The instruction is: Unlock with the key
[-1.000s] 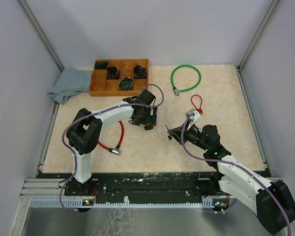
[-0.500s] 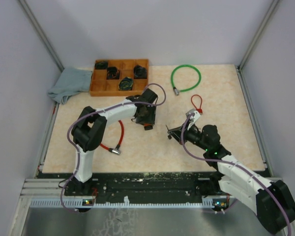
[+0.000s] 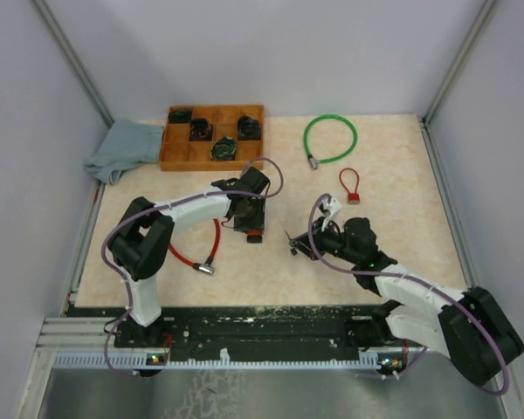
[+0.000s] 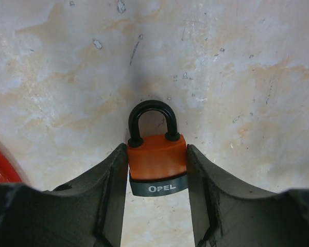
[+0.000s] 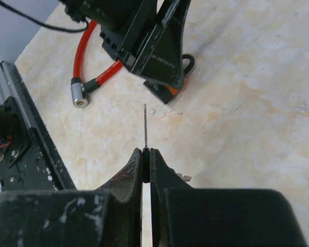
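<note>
I count two arms and one small padlock with an orange body and black shackle (image 4: 156, 154). It lies flat on the marbled beige tabletop (image 3: 393, 236), left of centre. There is also one thin metal key (image 5: 144, 126).

The left gripper (image 4: 157, 150) is clenched on the padlock, with a dark finger (image 4: 116, 185) pressed to each side of its body. The right gripper (image 5: 147, 153) is pinched tight on the key. The blade sticks out edge-on towards the padlock, near it but apart.

There are three cable loops: a long red one with a metal end (image 3: 185, 259), a small red one (image 3: 352, 197) and a green one (image 3: 306, 140). I also count one orange wooden compartment tray (image 3: 179, 157) holding four dark items, and one grey-blue cloth (image 3: 122, 148) beside it.

Since a second ago, the left fingers have closed in from wide open and come nearer me, and the padlock has shifted slightly with them. The right arm has moved left towards the padlock, leaving the small red loop uncovered.
</note>
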{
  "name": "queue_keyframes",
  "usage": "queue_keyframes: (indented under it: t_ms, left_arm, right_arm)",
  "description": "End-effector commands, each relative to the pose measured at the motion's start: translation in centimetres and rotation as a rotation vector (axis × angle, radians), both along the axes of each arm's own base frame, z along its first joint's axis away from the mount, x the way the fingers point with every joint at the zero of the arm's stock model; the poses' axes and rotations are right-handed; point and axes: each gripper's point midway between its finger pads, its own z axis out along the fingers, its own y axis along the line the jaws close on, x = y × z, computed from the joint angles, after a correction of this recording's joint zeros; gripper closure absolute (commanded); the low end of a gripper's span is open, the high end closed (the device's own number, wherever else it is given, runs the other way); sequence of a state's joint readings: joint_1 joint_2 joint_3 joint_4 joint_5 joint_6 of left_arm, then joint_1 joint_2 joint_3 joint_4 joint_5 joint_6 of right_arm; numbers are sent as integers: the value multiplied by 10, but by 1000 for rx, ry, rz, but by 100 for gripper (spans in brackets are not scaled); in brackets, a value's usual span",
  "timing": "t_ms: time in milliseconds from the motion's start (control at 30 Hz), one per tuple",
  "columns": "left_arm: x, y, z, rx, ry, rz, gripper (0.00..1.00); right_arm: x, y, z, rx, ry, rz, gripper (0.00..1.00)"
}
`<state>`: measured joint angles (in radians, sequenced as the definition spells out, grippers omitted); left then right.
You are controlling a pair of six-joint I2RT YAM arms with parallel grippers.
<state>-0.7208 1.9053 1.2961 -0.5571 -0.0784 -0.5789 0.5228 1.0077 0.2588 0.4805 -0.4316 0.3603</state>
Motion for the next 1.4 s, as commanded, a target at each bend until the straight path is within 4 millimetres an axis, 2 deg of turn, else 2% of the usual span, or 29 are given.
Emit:
queue_keyframes:
  t_ms: [0, 333, 500, 633, 867, 1100, 1367]
  left_arm:
    - [9, -3, 31, -60, -60, 66, 68]
    - [9, 5, 70, -101, -117, 151, 85]
    - [8, 4, 88, -139, -144, 163, 93]
    - [8, 6, 96, -148, -162, 171, 98]
    - [6, 4, 101, -170, -166, 166, 100]
    - [5, 4, 105, -184, -174, 165, 100]
    - [2, 4, 104, -196, -173, 166, 100]
  right_arm:
    - [2, 31, 35, 94, -45, 60, 100]
    - [-12, 76, 41, 264, 97, 158, 100]
    - [-9, 95, 41, 328, 146, 174, 100]
    - [-3, 106, 36, 369, 195, 173, 100]
    - [8, 115, 9, 388, 281, 137, 100]
    - [20, 112, -2, 378, 297, 59, 100]
    - [24, 110, -7, 401, 324, 24, 100]
